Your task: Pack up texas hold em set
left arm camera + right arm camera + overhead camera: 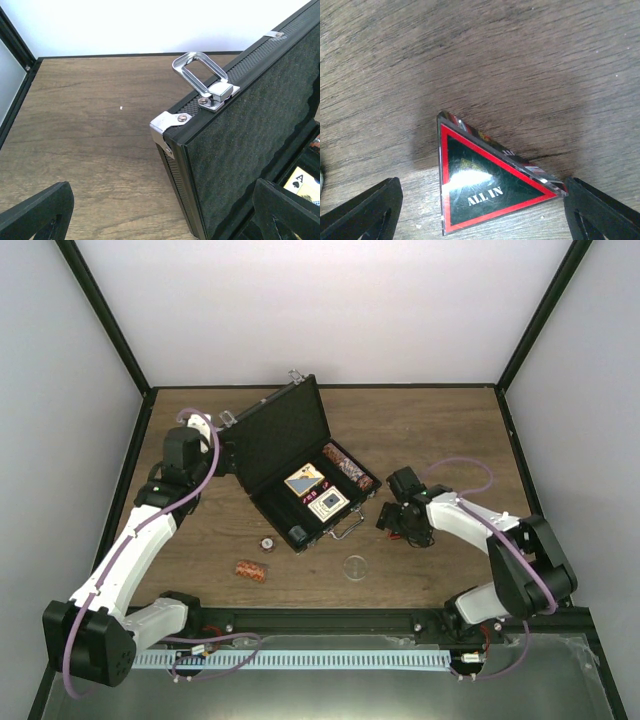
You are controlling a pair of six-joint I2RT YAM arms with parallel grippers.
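The black case (pixel 275 435) stands open in the middle of the table, lid up. Its base holds card decks (pixel 315 495) and a chip row (pixel 345 465); the silver handle (pixel 348 528) faces me. My left gripper (pixel 218 437) is open, its fingers (pixel 37 215) astride the lid's left edge (pixel 200 165) below a silver latch (pixel 202 75). My right gripper (pixel 392 518) is open just above the table. In the right wrist view the red-black "ALL IN" triangle (pixel 480 185) lies between its fingers (pixel 365 210), its right corner at the right finger.
A brown-red chip stack (pixel 250 570), a small round disc (pixel 267 542) and a clear disc (pixel 355 566) lie on the wooden table in front of the case. Black frame posts and white walls close in the table.
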